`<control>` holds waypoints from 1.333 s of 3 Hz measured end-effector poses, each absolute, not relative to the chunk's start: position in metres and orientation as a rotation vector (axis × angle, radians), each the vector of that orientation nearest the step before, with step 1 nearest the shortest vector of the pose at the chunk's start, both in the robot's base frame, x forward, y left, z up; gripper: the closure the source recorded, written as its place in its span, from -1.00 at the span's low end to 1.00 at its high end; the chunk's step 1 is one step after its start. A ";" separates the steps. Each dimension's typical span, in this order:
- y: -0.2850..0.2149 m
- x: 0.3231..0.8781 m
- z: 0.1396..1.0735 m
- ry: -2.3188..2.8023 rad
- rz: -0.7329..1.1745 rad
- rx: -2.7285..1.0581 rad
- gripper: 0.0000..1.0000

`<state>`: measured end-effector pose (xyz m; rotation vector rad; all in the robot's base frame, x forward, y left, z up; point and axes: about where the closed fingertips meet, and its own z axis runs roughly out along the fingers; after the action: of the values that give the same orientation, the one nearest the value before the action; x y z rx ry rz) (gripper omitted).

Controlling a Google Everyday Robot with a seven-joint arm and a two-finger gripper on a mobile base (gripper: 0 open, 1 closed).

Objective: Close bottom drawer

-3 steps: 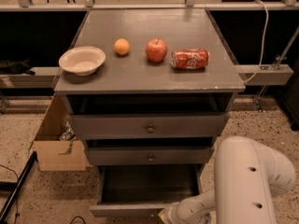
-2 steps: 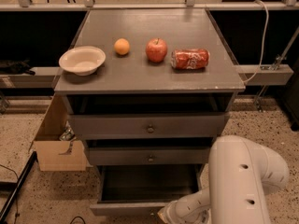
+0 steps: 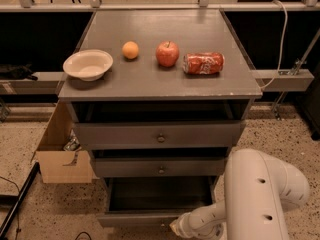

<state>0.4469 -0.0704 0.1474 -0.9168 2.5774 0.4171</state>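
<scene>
Bottom drawer (image 3: 156,200) is open, pulled well out toward the camera, sitting level and square. Wide shallow grey box with a plain flat grey front panel along its near edge, interior dark. Claw (image 3: 176,228) sits low, right at the panel's right-hand part; contact can't be told.
</scene>
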 end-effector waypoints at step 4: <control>-0.067 0.459 0.151 2.567 0.426 -0.897 1.00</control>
<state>0.4588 -0.0674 0.1508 -0.8972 2.5670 0.4255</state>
